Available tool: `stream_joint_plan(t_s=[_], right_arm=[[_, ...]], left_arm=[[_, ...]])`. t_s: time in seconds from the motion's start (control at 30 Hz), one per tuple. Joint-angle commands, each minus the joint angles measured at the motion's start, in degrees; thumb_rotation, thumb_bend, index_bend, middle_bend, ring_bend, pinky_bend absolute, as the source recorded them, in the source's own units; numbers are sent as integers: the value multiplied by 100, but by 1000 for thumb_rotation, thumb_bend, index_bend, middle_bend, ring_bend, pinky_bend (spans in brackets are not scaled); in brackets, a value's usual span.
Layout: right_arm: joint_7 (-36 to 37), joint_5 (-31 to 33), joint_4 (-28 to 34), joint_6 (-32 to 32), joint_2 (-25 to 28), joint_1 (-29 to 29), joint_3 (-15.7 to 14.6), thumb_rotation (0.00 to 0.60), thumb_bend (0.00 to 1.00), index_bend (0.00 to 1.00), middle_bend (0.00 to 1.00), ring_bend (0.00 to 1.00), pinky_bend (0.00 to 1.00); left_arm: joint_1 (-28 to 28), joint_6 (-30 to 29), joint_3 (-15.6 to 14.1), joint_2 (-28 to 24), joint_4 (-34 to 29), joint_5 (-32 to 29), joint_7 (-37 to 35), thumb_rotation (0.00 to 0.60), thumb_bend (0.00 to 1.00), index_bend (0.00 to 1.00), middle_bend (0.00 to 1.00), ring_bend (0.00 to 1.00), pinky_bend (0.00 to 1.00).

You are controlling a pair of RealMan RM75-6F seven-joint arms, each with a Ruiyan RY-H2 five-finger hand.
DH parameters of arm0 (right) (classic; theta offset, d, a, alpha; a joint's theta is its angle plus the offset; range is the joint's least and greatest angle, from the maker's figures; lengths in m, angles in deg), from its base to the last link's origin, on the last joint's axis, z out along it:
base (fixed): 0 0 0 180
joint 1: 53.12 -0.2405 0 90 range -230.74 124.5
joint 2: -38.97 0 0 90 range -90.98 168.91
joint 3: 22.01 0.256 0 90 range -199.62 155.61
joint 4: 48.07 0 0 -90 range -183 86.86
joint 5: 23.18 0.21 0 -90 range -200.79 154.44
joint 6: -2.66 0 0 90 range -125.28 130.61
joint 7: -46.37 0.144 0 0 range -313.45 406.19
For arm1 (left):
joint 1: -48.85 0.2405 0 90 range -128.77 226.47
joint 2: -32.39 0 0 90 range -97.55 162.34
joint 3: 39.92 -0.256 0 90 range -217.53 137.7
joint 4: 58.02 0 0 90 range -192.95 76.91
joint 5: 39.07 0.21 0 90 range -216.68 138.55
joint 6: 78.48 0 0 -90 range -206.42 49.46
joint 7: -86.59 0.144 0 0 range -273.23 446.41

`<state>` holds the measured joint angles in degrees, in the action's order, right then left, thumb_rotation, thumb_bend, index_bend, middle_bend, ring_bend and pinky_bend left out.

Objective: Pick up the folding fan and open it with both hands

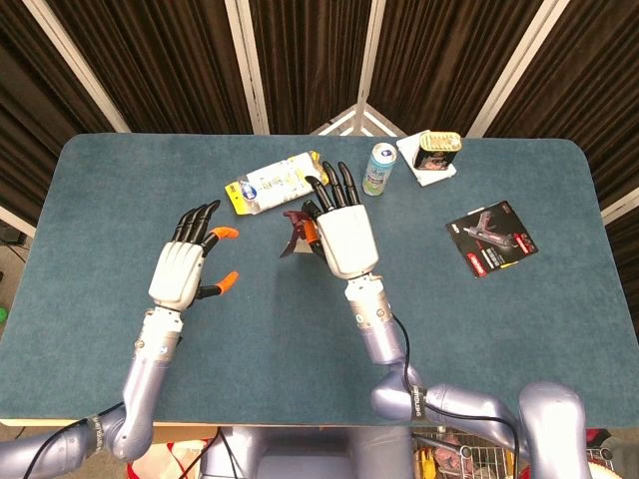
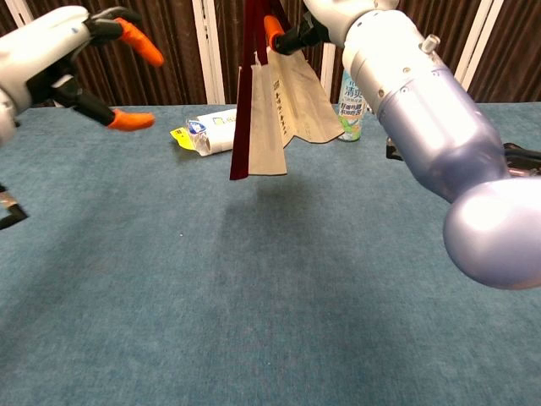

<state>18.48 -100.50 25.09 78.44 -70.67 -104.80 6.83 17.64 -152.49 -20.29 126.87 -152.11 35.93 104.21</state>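
The folding fan [image 2: 275,101] is held above the desk [image 1: 120,319] by the right robot hand [image 1: 339,235], pinched near its top between an orange-tipped thumb and the fingers; it hangs downward, partly spread, with a dark red outer guard and pale paper leaves seen in the chest view. The left robot hand [image 1: 185,264] is raised to the left of the fan, well apart from it, with its fingers spread and nothing held. On the blue desk, a white and yellow packet [image 1: 275,183] lies behind the fan, a slim can [image 1: 379,168] stands just beside a tin [image 1: 437,148] set on a white pad [image 1: 427,170], and a dark card [image 1: 491,238] lies to the right. Dark curtains with pale strips [image 1: 245,60] are seen behind the desk.
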Motion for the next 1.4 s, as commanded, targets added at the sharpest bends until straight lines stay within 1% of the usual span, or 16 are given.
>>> stream_joint_plan(t_s=[0.03,0.2,0.53,1.17,1.4], right_arm=[[-68,30,71,18,29,-36,31,600,720,750,246,28,0],[-144,79,164,32,65,-67,48,600,720,750,247,28,0],[-213,164,310,59,161,-99,52,600,720,751,248,28,0],[-328,215,436,89,246,-297,95,600,720,751,250,28,0],[-366,280,563,129,291,-327,136,600,720,752,258,28,0]], left_arm=[[-151,-19,124,200,114,-110,36,600,320,349,0,0,0],[-277,-54,229,429,235,-260,83,600,353,378,2,0,0],[-533,12,450,876,525,-762,131,600,395,411,3,0,0],[-929,76,569,1326,995,-1016,150,600,397,437,8,0,0],[-1063,119,603,1531,1206,-1137,114,600,423,457,16,0,0]])
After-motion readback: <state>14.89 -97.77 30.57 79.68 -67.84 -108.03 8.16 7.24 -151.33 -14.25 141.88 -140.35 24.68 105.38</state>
